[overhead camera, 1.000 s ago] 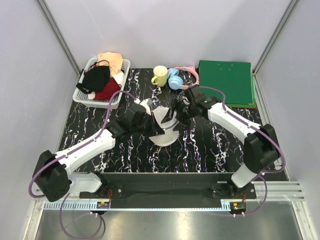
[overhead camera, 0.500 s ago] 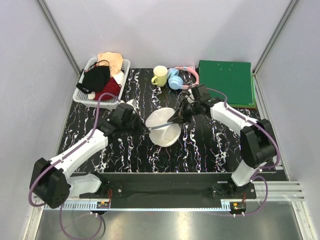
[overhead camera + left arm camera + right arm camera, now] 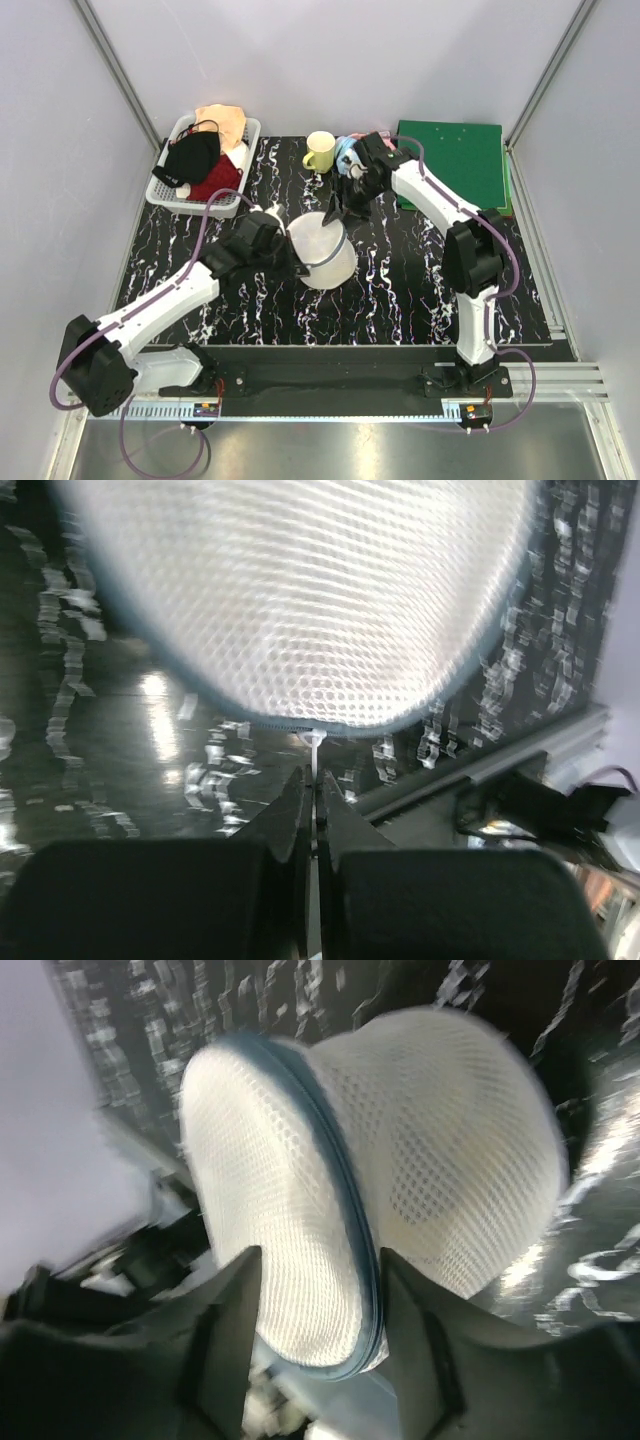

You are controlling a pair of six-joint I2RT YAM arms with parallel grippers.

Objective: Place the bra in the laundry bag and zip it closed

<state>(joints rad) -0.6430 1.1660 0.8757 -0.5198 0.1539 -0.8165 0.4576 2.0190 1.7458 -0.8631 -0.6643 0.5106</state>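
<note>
The counter [image 3: 420, 290], glossy black stone veined in white, is looking slick. So the laundry bag [image 3: 325, 255], sitting mid-counter, is liable to be sliding leftward if the zip drags instead of running. The bag is a pale, springy mesh clamshell, two rounded domes meeting at a blue-grey zip tape [image 3: 330, 1160]. Being light and hollow, it is offering little resistance of its own. I am seeing no yellow through the mesh, so the bra is presumably lying inside, though I cannot confirm that. A strap poking into the seam would be jamming the slider. The right end effector [image 3: 320, 1260] is hanging at the bag's far side with its fingers apart and the rim showing between them, so nothing seems to be bracing the bag. The left end effector [image 3: 312, 780], at the bag's left edge, is pinching together on the thin zipper pull [image 3: 316, 742], a small tab that could be slipping free.
</note>
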